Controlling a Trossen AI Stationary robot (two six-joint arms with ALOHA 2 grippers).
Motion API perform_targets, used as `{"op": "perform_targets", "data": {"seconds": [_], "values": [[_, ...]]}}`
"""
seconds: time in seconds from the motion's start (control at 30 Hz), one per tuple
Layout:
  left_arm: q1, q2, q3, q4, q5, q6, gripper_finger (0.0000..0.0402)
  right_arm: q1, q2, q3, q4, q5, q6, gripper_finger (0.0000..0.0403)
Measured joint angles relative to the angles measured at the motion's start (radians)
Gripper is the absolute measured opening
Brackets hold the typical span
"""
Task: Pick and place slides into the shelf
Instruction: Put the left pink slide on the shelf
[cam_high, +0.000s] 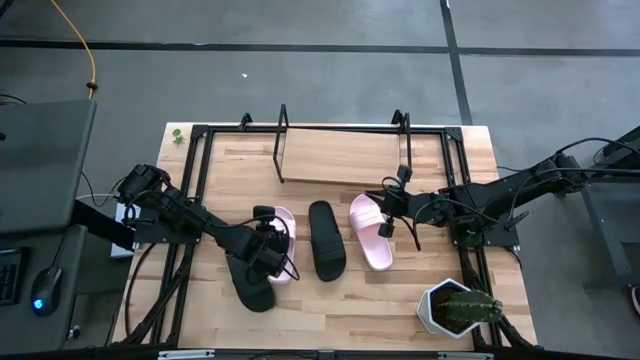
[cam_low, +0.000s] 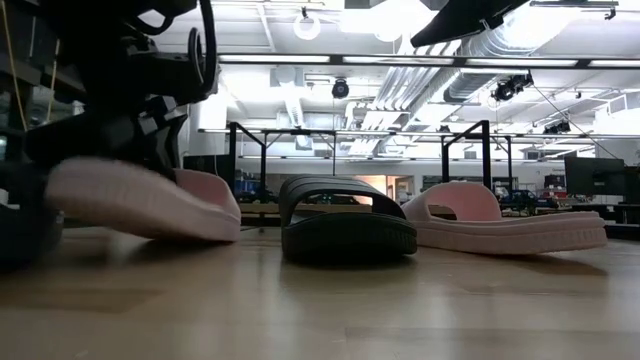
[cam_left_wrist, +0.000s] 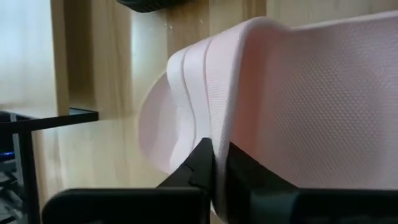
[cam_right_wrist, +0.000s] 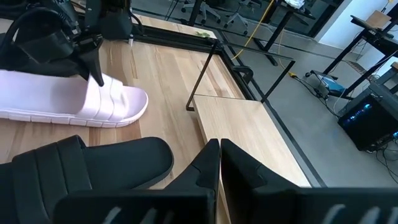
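Wooden table (cam_high: 340, 310) holds the shelf (cam_high: 340, 157) at its far edge, bare of slides. Left gripper (cam_high: 268, 238) has its jaws clamped on a pink slide (cam_high: 283, 245) near the table's middle, beside a black slide (cam_high: 252, 285). Just right lie another black slide (cam_high: 326, 240) and a pink slide (cam_high: 371, 231). Right gripper (cam_high: 392, 205) hovers beside that pink slide, jaws closed and empty.

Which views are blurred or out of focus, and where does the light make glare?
Low view: the pink sandal nearest the camera looks soft, and the bright ceiling lights glare. Left wrist view: the pink sandal fills the picture very close, while the table behind is blurred and washed out. High view: even light and sharp.
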Motion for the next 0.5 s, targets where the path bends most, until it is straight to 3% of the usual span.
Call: {"op": "perform_targets", "data": {"seconds": [0.17,0.3,0.5], "values": [[0.000,0.001,0.039,-0.032,-0.023,0.000,0.0023,0.000,0.000,0.000,0.000,0.001,0.000,0.0005],[0.000,0.001,0.073,-0.088,-0.035,-0.001,0.0008,0.000,0.000,0.000,0.000,-0.004,-0.026,0.0005],[0.000,0.001,0.135,-0.182,-0.112,-0.003,0.0017,0.000,0.000,0.000,0.000,-0.049,-0.071,0.0005]]}}
